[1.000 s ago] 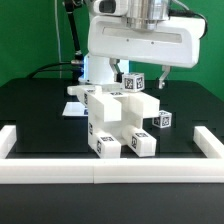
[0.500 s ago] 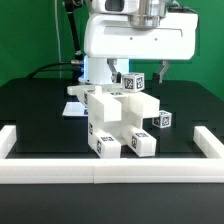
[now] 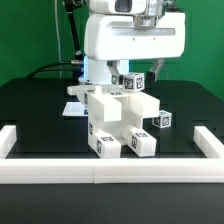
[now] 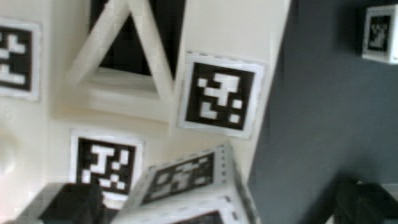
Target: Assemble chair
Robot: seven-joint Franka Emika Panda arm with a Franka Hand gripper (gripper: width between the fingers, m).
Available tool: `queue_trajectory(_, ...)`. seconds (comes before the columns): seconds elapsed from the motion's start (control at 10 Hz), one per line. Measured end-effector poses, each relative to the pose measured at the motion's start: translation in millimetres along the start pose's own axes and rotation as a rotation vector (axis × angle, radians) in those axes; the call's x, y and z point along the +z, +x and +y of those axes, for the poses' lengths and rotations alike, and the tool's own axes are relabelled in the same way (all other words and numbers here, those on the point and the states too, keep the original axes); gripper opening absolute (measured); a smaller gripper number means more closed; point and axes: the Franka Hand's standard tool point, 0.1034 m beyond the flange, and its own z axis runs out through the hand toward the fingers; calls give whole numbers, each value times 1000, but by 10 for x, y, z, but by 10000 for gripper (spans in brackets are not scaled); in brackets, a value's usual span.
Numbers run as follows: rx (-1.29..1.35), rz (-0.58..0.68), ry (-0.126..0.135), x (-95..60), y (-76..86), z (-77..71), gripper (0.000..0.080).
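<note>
The chair stands mid-table as a blocky white stack of joined parts with black-and-white tags; its topmost tagged piece reaches up under the arm. My gripper sits around that piece, its fingers visible below the white wrist housing. In the wrist view the tagged white part shows at the bottom of the frame, and my gripper straddles it. The dark fingertips stand wide apart, with a gap showing between the part and the other finger. The gripper is open and grips nothing.
A small tagged white block lies on the black table toward the exterior view's right of the chair. Flat white pieces lie behind it on the left. The white border rail runs along the front and both sides.
The arm's white housing has shifted slightly toward the exterior view's left above the chair. The jaws stay wide and the chair parts have not moved.
</note>
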Motion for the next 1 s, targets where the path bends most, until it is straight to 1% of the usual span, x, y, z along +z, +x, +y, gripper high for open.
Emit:
queue_trajectory(0.1, -77, -1, -1, 1, -8, 12, 648)
queue_trajectory(0.3, -98, -2, -1, 4, -14, 20, 640)
queue_trajectory(0.4, -98, -2, -1, 4, -14, 20, 456)
queue_trajectory(0.5, -98, -2, -1, 4, -15, 20, 320)
queue_trajectory(0.6, -90, -2, -1, 5, -15, 20, 320)
queue_trajectory(0.7, -74, -2, -1, 5, -15, 20, 286)
queue_trajectory(0.8, -71, -2, -1, 5, -15, 20, 286)
queue_trajectory(1.0, 58, -1, 0, 7, -13, 16, 286)
